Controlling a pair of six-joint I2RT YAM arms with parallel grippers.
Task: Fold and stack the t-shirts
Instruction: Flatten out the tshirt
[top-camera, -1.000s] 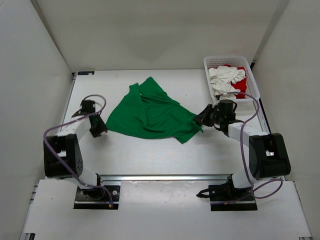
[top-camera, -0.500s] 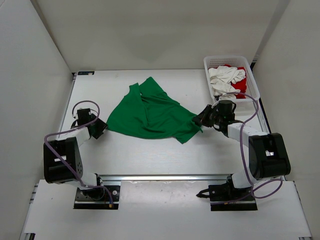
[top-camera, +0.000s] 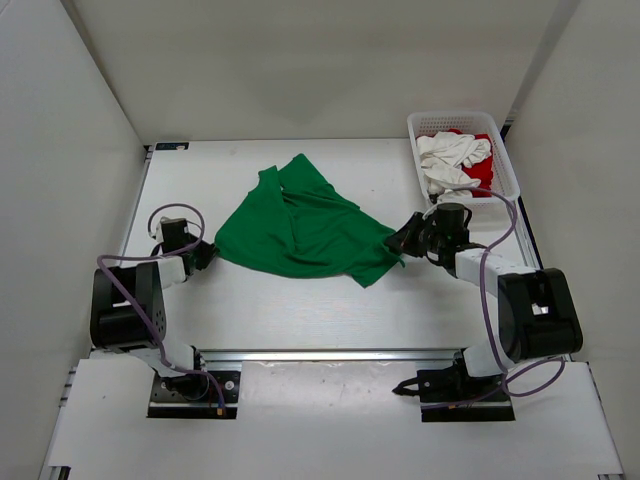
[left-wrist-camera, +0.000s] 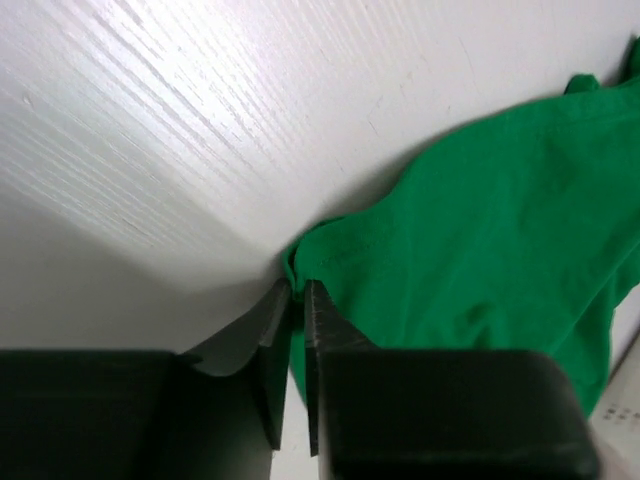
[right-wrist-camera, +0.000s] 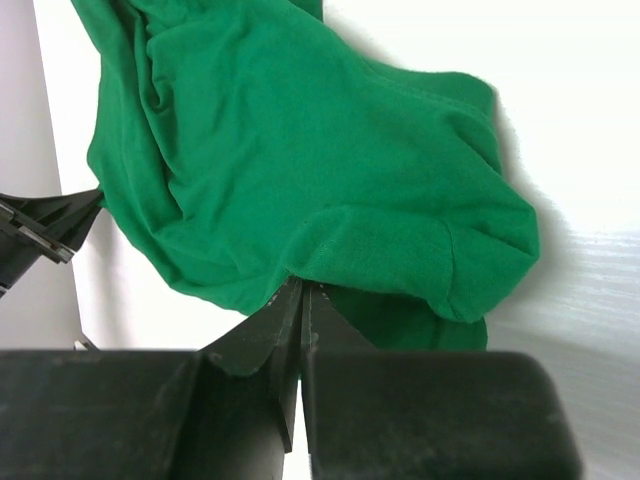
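My left gripper (left-wrist-camera: 298, 292) just dropped and closed, its tips pinching a corner of the green t-shirt (left-wrist-camera: 470, 240). The right gripper (right-wrist-camera: 300, 290) stays clamped on its hem, so I can start spreading.

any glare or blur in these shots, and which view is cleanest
Left wrist view: strong glare washes the table at upper left, and a grey shadow lies beside the left tool, whose body shows flat black. Right wrist view: the table blows out white at right; the green t-shirt is sharp. Top view: even light, faint shadows, cleanest.
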